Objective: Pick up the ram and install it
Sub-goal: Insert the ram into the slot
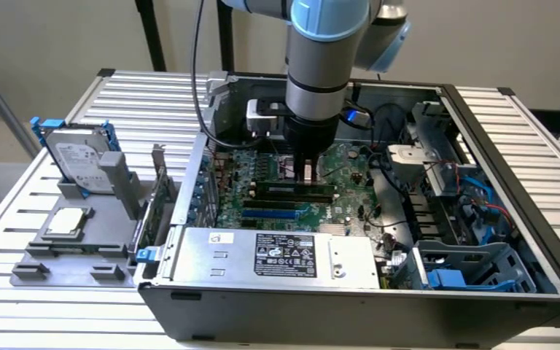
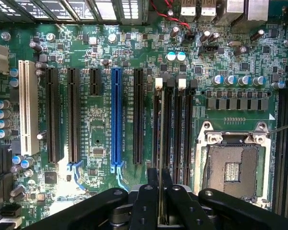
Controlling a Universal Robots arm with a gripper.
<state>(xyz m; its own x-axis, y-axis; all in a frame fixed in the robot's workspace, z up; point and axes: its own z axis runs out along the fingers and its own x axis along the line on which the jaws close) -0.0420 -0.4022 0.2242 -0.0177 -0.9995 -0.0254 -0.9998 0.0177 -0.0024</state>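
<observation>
Between my fingers (image 2: 162, 191) I had the ram (image 2: 162, 143) pinched edge-on, so pickup was done and seating wasn't: the stick hung upright right over the memory slots (image 2: 173, 134), lined up with the gap beside the first white latch, and I couldn't tell if its bottom edge was touching yet. I counted one ram stick, four black memory slots with two white latches (image 2: 158, 84) showing at their far end, and just beside them one empty CPU socket (image 2: 233, 165). Farther across the motherboard (image 2: 101, 120): one blue slot (image 2: 116, 117), one white slot (image 2: 25, 108). Further out, one open PC case (image 1: 358, 292) sat on the slatted surface (image 1: 27, 321), with one hard drive (image 1: 78, 157) propped in the grey tray beside it.
</observation>
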